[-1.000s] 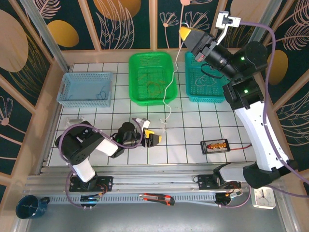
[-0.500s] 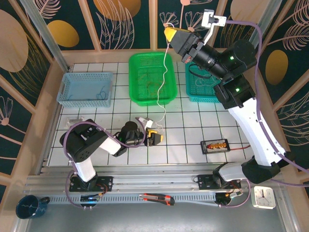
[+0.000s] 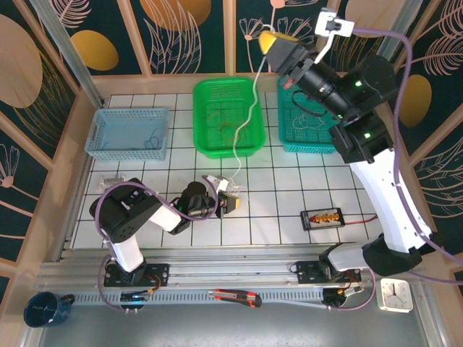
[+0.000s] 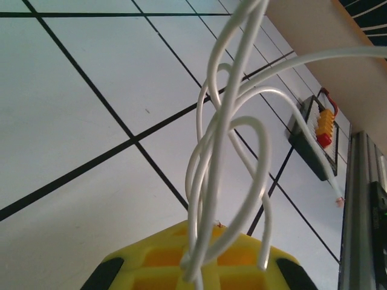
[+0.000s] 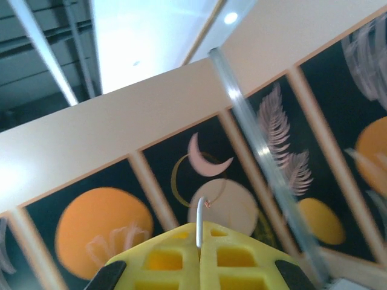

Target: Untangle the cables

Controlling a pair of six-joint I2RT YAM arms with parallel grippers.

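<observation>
Now the left gripper (image 3: pixel 230 199) has its jaws clamped together, where a second ago they stood apart over the tiles. It sits just toward 6 o'clock of the middle of the top view, low on the table (image 3: pixel 289 181). The right gripper (image 3: pixel 270 40) has swung back toward 3 o'clock since half a second ago and hangs high at about 1 o'clock, above the back edge of the table.

Between the two runs the white cable (image 3: pixel 235 148). From the left gripper it climbs toward 1 o'clock, passes over the 3 o'clock side of the green basket (image 3: pixel 210 90) and ends in the right gripper's closed yellow fingers. It curves loosely rather than hanging straight, and less of it lies on the tiles than a second ago.

From the left wrist, the white cable (image 4: pixel 233 121) shows as several tangled loops rising toward 12 o'clock out of the left gripper (image 4: pixel 196 272), pinched where its yellow pads meet. A free end trails off toward 4 o'clock, near a small black board (image 4: pixel 311 142).

From the right wrist, the jaws of the right gripper (image 5: pixel 199 257) are shut on the white cable (image 5: pixel 199 220), whose short tip pokes out toward 12 o'clock.
</observation>
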